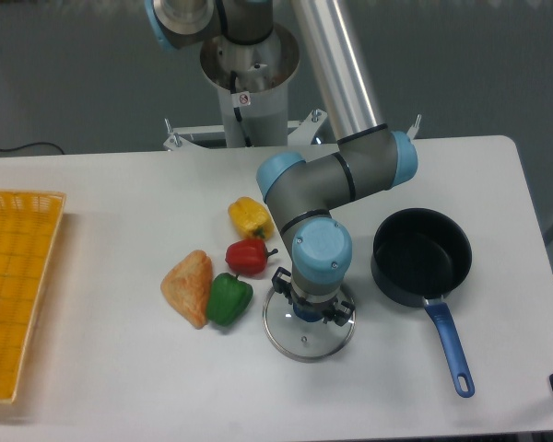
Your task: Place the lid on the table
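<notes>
The tool (pixel 308 311) is sitting over the blue knob of the lid (pixel 309 336), a round clear glass disc with a thin metal rim, lying low-centre on the smooth white counter (pixel 120 378). Whether it is pinching the knob, I cannot tell. The placing step looks nearly done; next calls for letting go and lifting straight up.

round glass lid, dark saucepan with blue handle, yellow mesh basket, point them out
round clear glass lid (pixel 306 343), fixed camera, front glass
dark saucepan with blue handle (pixel 420 256), fixed camera, inner base
yellow mesh basket (pixel 14 276), fixed camera, mesh floor
</notes>
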### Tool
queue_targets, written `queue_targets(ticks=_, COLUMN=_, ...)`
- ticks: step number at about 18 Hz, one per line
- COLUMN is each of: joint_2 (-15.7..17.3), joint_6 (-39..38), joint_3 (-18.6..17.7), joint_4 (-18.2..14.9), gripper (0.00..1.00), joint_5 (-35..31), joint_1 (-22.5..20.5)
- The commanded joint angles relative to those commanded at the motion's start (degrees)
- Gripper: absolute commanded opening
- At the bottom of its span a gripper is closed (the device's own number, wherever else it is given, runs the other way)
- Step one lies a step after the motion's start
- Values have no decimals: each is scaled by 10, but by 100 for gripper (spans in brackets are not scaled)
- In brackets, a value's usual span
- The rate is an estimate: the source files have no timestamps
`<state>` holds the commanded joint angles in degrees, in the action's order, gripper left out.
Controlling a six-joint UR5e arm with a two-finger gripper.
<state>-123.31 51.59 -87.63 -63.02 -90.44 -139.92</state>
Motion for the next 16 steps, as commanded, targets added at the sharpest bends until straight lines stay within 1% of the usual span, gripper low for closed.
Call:
queue_targets(ticks=1, joint_2=-1, joint_6=1, joint_3=0, joint_4=0, gripper=80, joint_5=0, joint_1=0)
queue_targets(ticks=2, joint_2=-1, joint_6=1, joint_3=0, joint_4=1, gripper=87, joint_5=0, joint_1=0)
queue_targets(ticks=4, joint_2=-1, joint_6=2, joint_3=0, joint_4=3, gripper=91, joint_5=0, joint_1=0)
queue_targets(ticks=5, joint_2=0, joint_6=2, joint_3=0, joint_4=4, gripper=99, joint_5=-1, joint_1=0)
queue_targets(ticks=8, joint_2=8, joint_6=2, joint_3=3, joint_4=4, gripper=100, joint_5=-10, joint_1=0)
queue_targets(ticks=11, joint_2=23, joint_6=4, joint_3=9, joint_4=4, gripper=100, joint_5=-31, joint_1=0)
queue_targets(ticks=13, joint_2=34, joint_6=7, joint_3=13, joint_4=5, gripper=100, joint_5=-32, joint_1=0)
queue_targets(ticks=15, joint_2=44, joint_6=42, joint_3=18, joint_4=4, gripper=100, joint_5=-38, joint_1=0)
queue_targets(ticks=16, joint_2=50, joint_6=75, joint_3=18, joint_4=1, gripper=100, joint_5=-48, joint_1=0)
